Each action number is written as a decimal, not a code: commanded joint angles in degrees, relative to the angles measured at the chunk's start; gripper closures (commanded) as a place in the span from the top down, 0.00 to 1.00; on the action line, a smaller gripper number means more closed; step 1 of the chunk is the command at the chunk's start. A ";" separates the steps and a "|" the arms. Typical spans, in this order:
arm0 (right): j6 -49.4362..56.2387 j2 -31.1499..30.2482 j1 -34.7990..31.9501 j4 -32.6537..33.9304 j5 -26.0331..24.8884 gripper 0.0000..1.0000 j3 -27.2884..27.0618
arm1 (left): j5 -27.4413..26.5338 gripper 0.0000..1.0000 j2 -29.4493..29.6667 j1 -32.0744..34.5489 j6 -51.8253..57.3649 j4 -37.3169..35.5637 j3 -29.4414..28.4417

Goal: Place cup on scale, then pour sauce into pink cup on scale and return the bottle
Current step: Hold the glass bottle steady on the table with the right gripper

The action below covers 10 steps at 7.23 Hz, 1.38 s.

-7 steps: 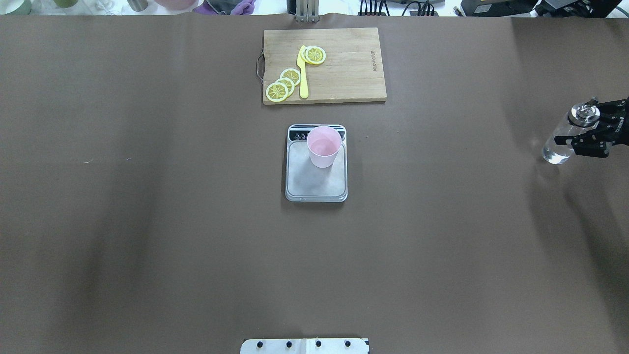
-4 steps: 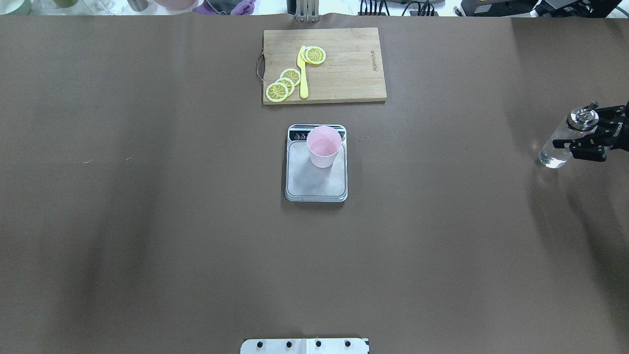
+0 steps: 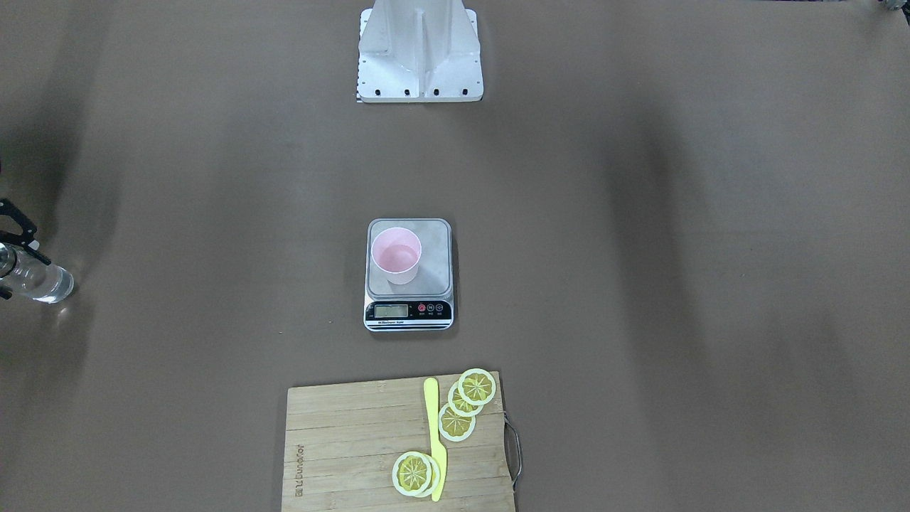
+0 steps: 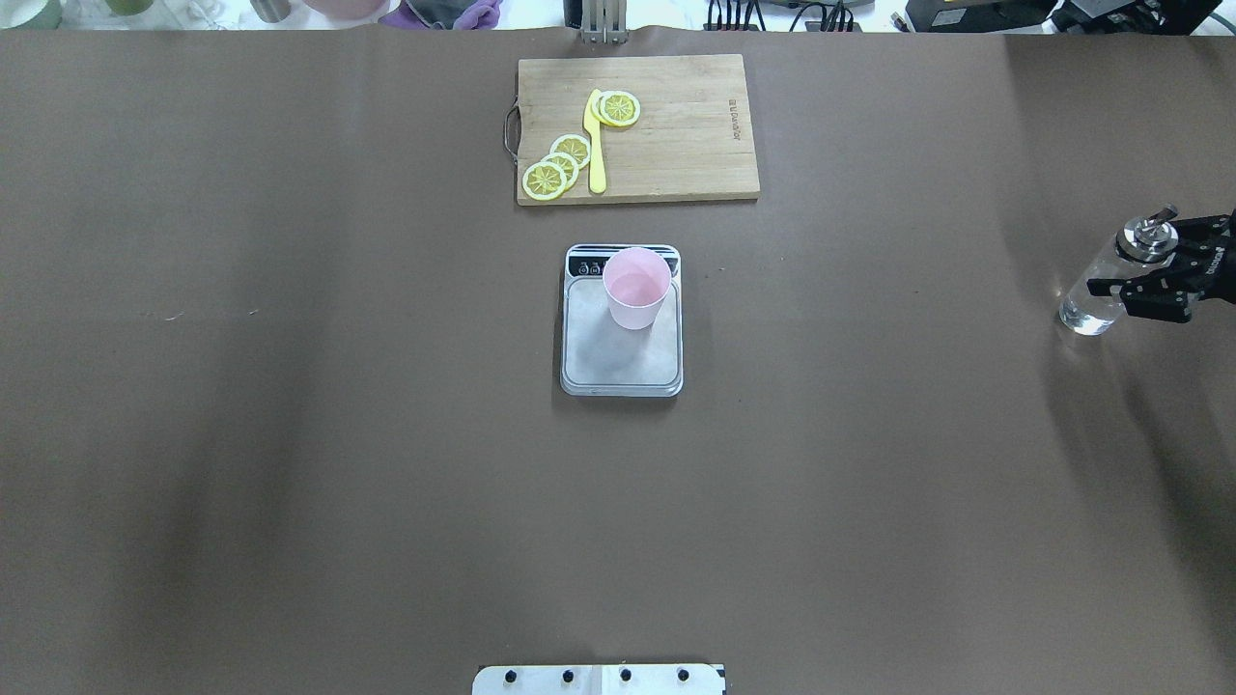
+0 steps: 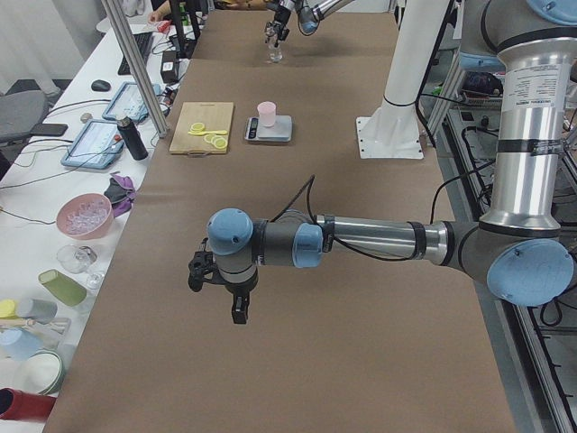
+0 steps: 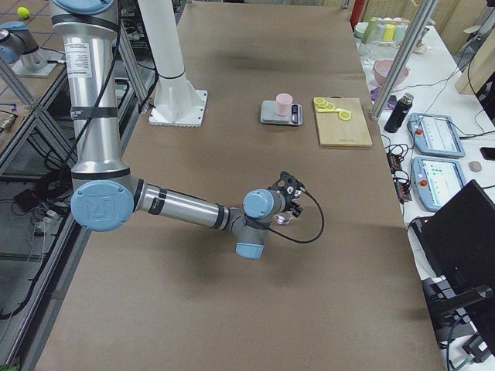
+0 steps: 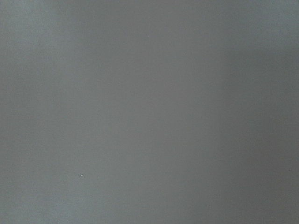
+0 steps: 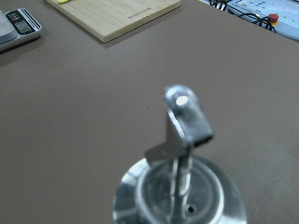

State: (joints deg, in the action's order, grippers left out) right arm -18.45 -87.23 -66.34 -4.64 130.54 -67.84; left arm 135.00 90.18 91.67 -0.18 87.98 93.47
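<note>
The pink cup (image 4: pixel 636 288) stands upright on the scale (image 4: pixel 618 359), on the part of the steel platform next to the display; in the front view the cup (image 3: pixel 396 257) holds a little clear liquid. The clear bottle (image 4: pixel 1096 297) with the silver spout is near the table's right edge, almost upright, its base at the table surface. My right gripper (image 4: pixel 1125 265) is shut on its upper body. The spout (image 8: pixel 184 122) is at the lower middle of the right wrist view. My left gripper (image 5: pixel 216 281) shows only in the left side view, over bare table; it is open.
A wooden cutting board (image 4: pixel 676 145) with lemon slices (image 4: pixel 558 166) and a yellow knife (image 4: pixel 595 143) lies beyond the scale. The robot's base plate (image 4: pixel 599 680) is at the near edge. Brown table cover surrounds the scale.
My right gripper and the bottle shifted slightly; the bottle has come more upright and its base has settled lower toward the table. The cup and scale have not moved.
</note>
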 commanded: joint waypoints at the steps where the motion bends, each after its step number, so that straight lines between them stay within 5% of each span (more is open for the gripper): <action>1: -0.01 0.65 0.07 -0.10 0.06 0.25 1.30 | 0.00 1.00 0.09 0.00 -0.08 0.00 0.05; 10: -0.88 1.27 0.15 -0.10 0.41 0.55 1.83 | 0.00 1.00 0.00 0.00 0.01 0.00 -0.13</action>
State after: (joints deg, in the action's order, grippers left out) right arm -18.96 -85.96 -66.18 -4.75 130.88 -66.13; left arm 135.00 90.18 91.67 -0.19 87.98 93.37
